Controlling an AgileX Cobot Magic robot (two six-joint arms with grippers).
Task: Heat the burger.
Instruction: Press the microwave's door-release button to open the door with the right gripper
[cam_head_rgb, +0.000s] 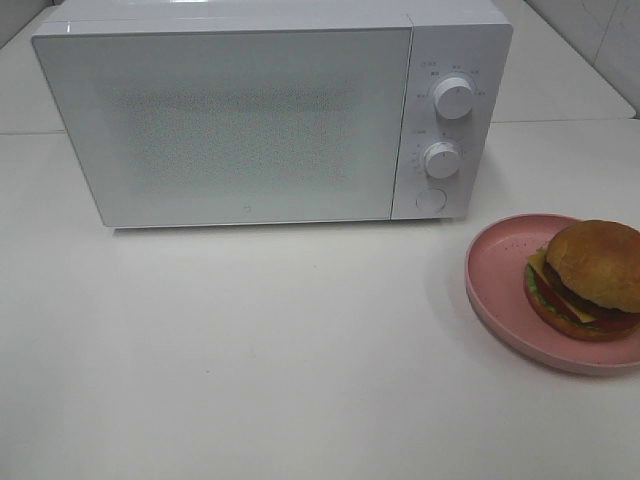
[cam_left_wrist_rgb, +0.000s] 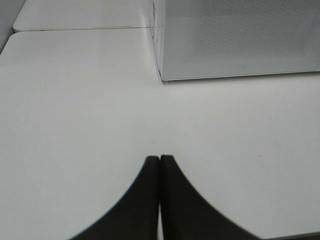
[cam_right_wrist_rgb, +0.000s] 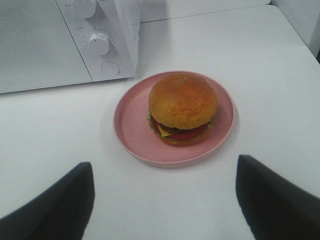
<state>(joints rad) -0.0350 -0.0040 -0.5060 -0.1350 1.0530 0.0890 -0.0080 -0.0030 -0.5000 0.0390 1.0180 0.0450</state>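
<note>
The burger (cam_head_rgb: 590, 278) (cam_right_wrist_rgb: 182, 107), with a golden-brown bun over cheese, patty, tomato and lettuce, sits on a pink plate (cam_head_rgb: 500, 270) (cam_right_wrist_rgb: 132, 125) at the right of the table. A white microwave (cam_head_rgb: 230, 120) (cam_right_wrist_rgb: 45, 45) (cam_left_wrist_rgb: 240, 40) stands at the back with its door closed. Neither gripper shows in the exterior high view. My right gripper (cam_right_wrist_rgb: 165, 195) stands wide open a little short of the plate, with nothing between its fingers. My left gripper (cam_left_wrist_rgb: 159, 160) is shut and empty over bare table near the microwave's left front corner.
The microwave has two round knobs (cam_head_rgb: 454, 98) (cam_head_rgb: 441, 159) and a round button (cam_head_rgb: 431, 199) on its right panel. The white table (cam_head_rgb: 250, 340) runs on to a seam behind the microwave. A tiled wall (cam_head_rgb: 600, 30) rises at the back right.
</note>
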